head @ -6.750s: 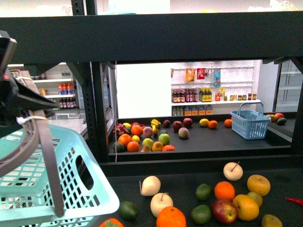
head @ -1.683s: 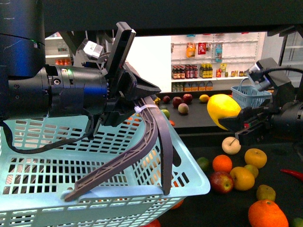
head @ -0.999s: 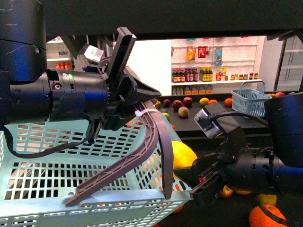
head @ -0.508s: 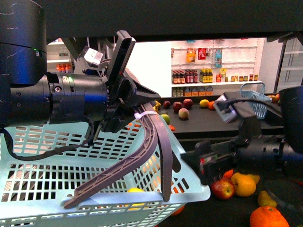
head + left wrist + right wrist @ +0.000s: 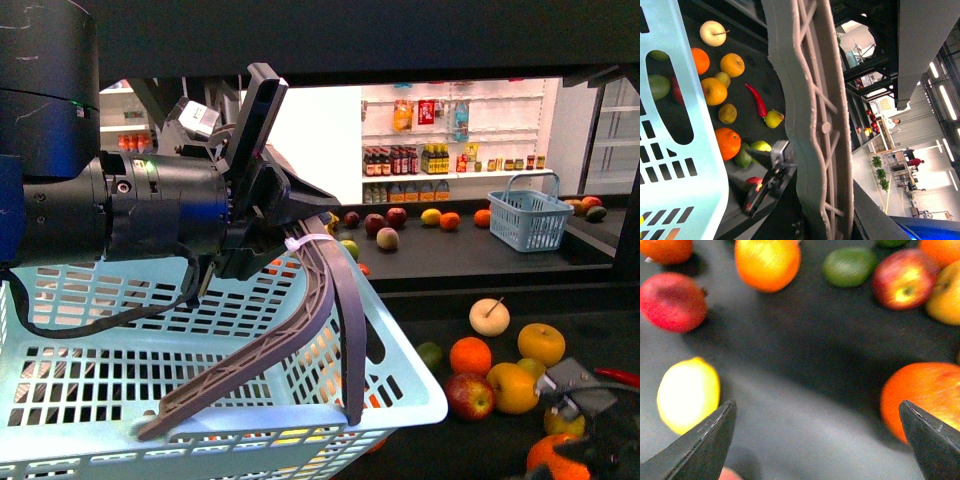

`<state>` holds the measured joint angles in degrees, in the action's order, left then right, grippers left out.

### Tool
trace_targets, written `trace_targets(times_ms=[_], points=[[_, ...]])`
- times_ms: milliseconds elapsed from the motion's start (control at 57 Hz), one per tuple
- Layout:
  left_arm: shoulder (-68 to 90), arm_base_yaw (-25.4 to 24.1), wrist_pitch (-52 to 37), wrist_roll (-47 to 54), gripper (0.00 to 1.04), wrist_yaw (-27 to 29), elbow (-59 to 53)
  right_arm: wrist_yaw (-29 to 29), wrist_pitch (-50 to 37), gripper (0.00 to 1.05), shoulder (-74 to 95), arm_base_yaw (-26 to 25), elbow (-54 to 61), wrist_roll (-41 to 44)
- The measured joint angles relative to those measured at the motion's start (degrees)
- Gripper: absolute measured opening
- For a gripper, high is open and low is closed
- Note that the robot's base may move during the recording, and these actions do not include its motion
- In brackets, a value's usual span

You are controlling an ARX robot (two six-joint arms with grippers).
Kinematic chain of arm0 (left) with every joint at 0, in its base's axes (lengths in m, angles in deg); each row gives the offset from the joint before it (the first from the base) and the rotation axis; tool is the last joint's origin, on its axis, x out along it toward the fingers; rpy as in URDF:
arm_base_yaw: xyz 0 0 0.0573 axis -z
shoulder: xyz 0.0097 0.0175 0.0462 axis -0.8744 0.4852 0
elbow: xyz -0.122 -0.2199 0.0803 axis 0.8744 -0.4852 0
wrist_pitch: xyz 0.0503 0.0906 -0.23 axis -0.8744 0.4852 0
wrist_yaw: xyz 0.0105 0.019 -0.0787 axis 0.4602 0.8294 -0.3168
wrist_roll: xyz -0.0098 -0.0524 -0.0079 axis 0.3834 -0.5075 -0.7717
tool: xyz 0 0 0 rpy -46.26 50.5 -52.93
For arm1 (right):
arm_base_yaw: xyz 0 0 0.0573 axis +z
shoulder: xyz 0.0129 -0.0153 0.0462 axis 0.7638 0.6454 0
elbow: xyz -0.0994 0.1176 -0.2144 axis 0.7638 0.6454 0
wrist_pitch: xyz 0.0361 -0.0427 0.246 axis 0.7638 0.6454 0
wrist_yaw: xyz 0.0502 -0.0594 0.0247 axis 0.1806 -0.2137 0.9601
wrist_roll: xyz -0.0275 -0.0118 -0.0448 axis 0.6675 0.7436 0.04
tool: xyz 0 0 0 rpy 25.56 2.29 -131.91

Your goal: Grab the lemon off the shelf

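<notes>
Left pincer (image 5: 296, 238) is clamping the basket handle (image 5: 300, 340). Right pincer (image 5: 816, 410) is hanging with fingers apart, empty, over my shelf (image 5: 805, 355) near its front right corner, with a yellow oval fruit (image 5: 688, 395) nearby.

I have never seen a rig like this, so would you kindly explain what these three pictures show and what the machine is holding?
This is a robot with two arms, each ending in a gripper. The front picture comes from a camera on its body: the big black left gripper is shut on the grey-brown handle of a pale blue basket. The left wrist picture looks along that handle. The right wrist picture looks down from the right gripper, whose two dark fingertips stand wide apart, holding nothing. Beneath it, on the dark shelf, lie loose fruit: an orange, an apple, a lime and a yellow fruit.
</notes>
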<state>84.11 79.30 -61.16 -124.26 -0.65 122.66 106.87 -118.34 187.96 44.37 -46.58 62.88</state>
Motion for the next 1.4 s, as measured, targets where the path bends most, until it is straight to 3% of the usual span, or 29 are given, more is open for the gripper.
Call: trace_targets(times_ms=[403, 999, 1403], points=[[0.0, 0.0, 0.0, 0.0, 0.11, 0.0, 0.0, 6.8, -1.0, 0.97, 8.0, 8.0, 1.6, 11.8], [0.0, 0.0, 0.0, 0.0, 0.11, 0.0, 0.0, 3.3, 1.3, 0.97, 18.6, 14.7, -10.4, 12.7], [0.0, 0.0, 0.0, 0.0, 0.11, 0.0, 0.0, -0.2, 2.9, 0.97, 23.9, 16.1, -17.8, 13.0]])
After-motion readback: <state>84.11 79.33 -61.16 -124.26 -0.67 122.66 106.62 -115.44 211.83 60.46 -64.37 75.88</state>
